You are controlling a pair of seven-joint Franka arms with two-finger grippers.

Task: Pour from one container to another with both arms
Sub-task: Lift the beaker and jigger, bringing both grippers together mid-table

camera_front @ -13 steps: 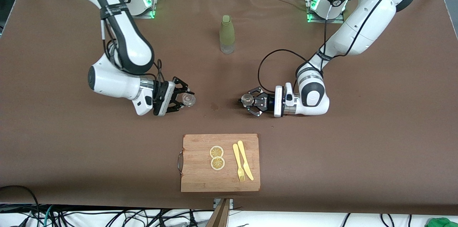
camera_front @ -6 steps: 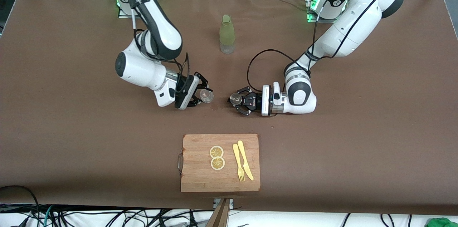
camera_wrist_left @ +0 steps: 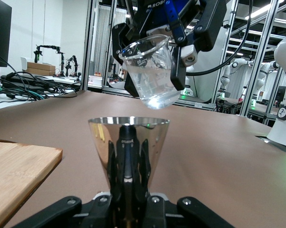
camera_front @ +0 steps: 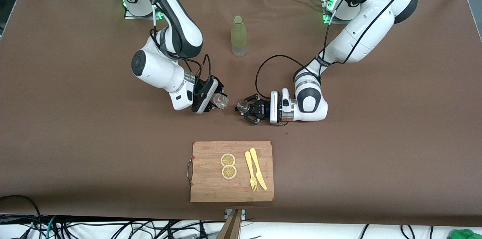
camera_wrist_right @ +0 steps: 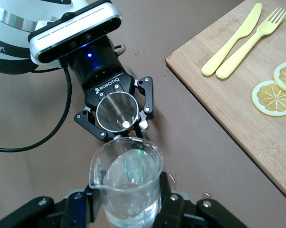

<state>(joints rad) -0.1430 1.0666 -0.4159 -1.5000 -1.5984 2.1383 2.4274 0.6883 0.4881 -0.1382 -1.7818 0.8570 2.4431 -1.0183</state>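
1. Right pincer (camera_front: 215,99) clamped on the clear glass cup (camera_front: 220,101), held over the bare worktop (camera_front: 75,118) between the olive bottle (camera_front: 239,35) and the cutting board (camera_front: 231,171). The cup is tipped, its spout off to the side, not toward the jigger.
2. Left pincer (camera_front: 246,109) clamped on the waist of the silver jigger (camera_front: 243,106), upright, mouth open upward, just beside and below the cup.
3. Risk: the jigger's mouth is narrow. In the right wrist view the cup's lip (camera_wrist_right: 126,147) sits near the jigger (camera_wrist_right: 116,111) rim, not clearly over its centre; tipping further now would likely spill liquid onto the worktop.
4. Risk: a fast tilt could overshoot the stream or overfill the small cone.
5. Risk: droplets already lie on the worktop near the board; wet glass may slip in the grip.
6. Risk: the two pincers are close; any inward drift could knock the cup against the jigger.
7. Count: one cup, one jigger, one bottle, one board, two lemon slices (camera_front: 228,166), one fork (camera_front: 250,171), one knife (camera_front: 258,168), two arms.
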